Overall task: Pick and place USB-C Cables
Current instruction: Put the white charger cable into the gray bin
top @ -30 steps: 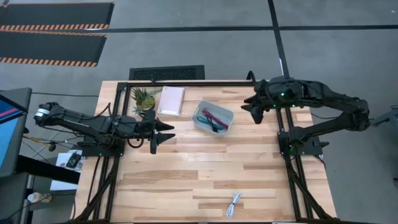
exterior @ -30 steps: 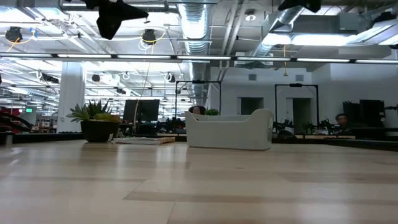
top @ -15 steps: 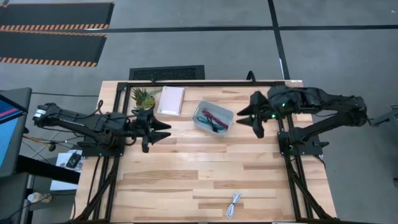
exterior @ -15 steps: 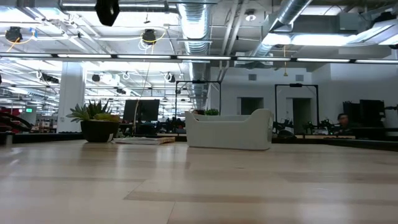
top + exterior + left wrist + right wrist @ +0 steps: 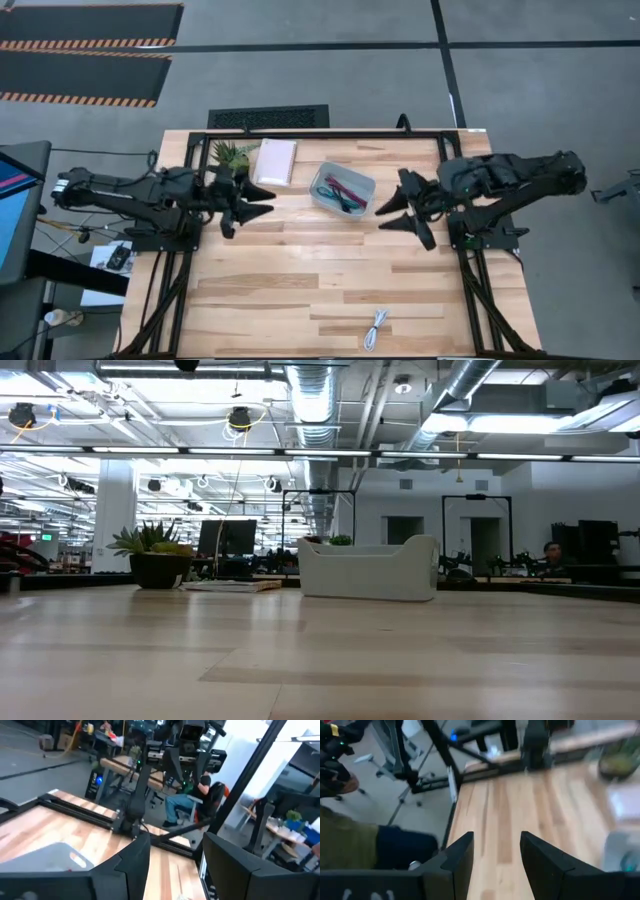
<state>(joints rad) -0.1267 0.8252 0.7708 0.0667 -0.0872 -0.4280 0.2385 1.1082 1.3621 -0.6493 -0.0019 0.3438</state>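
A clear tray (image 5: 322,198) stands on the far middle of the table and holds the maroon-pink (image 5: 345,186), teal (image 5: 340,200) and black cable bundles. The white cable bundle (image 5: 377,328) lies alone near the table's near edge. My left gripper (image 5: 255,198) is open and hovers to the left of the tray. My right gripper (image 5: 402,218) is open and hovers to the tray's right, pointing left. In the left wrist view the tray (image 5: 47,857) shows past the open fingers. The low view shows the tray (image 5: 368,570) but neither gripper's fingers.
A pale pink notebook (image 5: 275,161) and a small green plant (image 5: 229,156) sit at the far left, close behind my left gripper. Bare wood spans the table's middle and near half. A black frame borders the table. People sit at desks beyond the table.
My right gripper has swung from the far edge toward the near side and now sits level with the tray. My left gripper has drawn back slightly toward the left and far side and has risen out of the low view. Both have stayed open. The cables have not moved.
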